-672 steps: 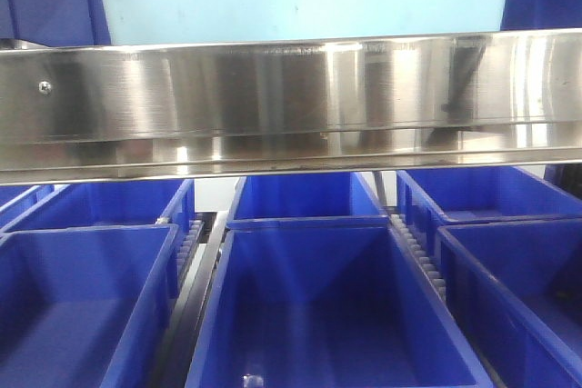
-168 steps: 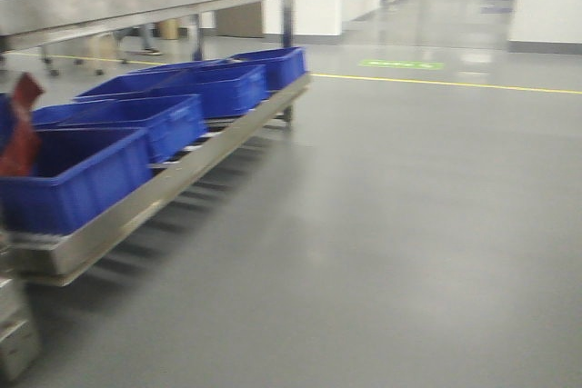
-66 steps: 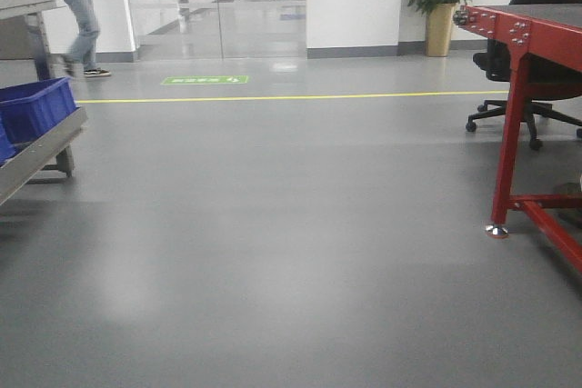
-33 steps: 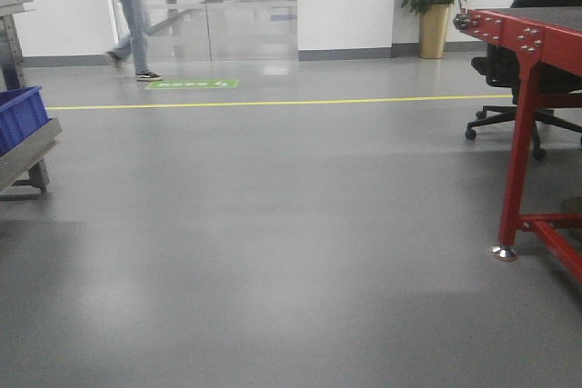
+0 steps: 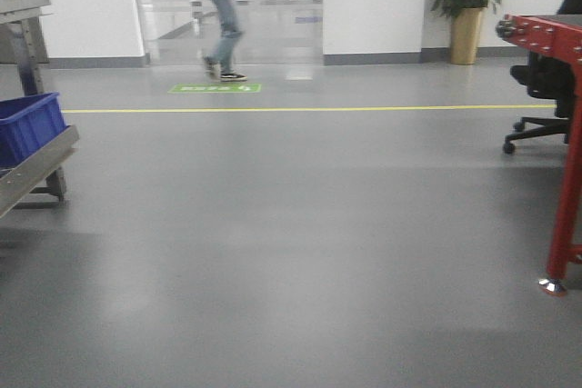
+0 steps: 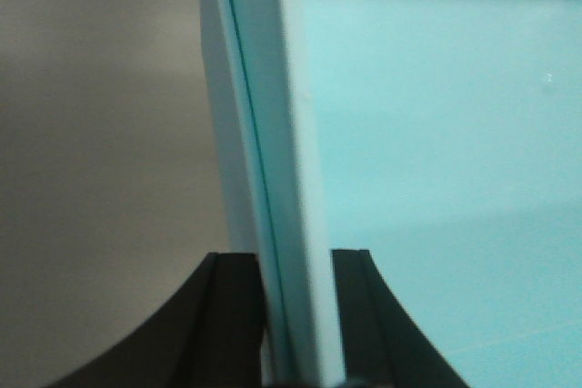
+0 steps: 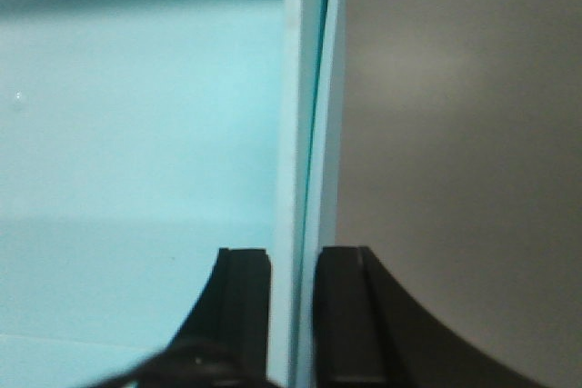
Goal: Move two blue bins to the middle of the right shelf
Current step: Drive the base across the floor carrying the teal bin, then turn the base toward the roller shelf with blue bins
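The two blue bins show only in the wrist views, as pale cyan plastic. In the left wrist view, the bin's floor [image 6: 436, 134] fills the right side. Its upright wall [image 6: 273, 134] shows two layers with a thin dark seam between them. My left gripper [image 6: 296, 261] is shut on that wall, one black finger on each side. In the right wrist view, my right gripper [image 7: 293, 256] is shut the same way on the opposite double-layered wall [image 7: 309, 115], with the bin floor [image 7: 136, 134] to its left. The right shelf is out of view.
The front view looks across grey floor [image 5: 300, 252]. A steel rack [image 5: 36, 161] holding a dark blue bin [image 5: 27, 124] stands at the left edge. A red table leg [image 5: 566, 206] and an office chair [image 5: 541, 106] are on the right. A person [image 5: 223, 15] walks at the back, near a potted plant [image 5: 466, 6].
The front view swung away from the rack of dark blue bins onto open floor, then shifted slightly left. The person at the back has walked to the right.
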You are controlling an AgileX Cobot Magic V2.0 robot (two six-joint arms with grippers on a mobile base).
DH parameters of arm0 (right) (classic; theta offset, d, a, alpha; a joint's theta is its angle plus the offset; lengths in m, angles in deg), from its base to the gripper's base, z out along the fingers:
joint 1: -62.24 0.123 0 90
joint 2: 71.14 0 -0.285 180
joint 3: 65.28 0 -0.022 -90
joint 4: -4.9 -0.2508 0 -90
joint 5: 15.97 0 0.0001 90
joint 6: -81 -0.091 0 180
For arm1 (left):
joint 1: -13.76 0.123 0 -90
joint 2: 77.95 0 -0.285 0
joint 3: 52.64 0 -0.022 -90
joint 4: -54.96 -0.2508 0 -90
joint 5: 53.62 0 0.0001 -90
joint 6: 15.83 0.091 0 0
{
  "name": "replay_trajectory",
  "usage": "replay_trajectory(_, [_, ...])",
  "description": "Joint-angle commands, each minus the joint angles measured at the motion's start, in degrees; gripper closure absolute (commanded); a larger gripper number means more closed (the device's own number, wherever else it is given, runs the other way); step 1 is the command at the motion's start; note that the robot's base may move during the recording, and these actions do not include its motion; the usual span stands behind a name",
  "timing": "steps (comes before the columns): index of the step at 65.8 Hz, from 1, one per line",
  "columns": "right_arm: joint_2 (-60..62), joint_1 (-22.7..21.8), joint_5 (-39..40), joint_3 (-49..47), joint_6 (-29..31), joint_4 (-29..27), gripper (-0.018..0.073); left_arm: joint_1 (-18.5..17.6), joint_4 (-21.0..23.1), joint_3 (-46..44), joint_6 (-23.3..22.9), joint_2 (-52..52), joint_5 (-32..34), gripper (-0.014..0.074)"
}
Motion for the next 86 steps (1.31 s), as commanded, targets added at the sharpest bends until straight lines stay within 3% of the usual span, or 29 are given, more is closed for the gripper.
replay_trajectory(1, [1.13, -0.03, 5.91, -1.04, 0.0, -1.56, 0.0722, -0.15, 1.72, -0.9, 0.6, -1.07, 4.34, 0.0707])
replay_trajectory(86, [1.13, -0.03, 5.91, -1.04, 0.0, -1.56, 0.0722, -0.15, 1.72, -0.9, 0.6, -1.07, 4.34, 0.0707])
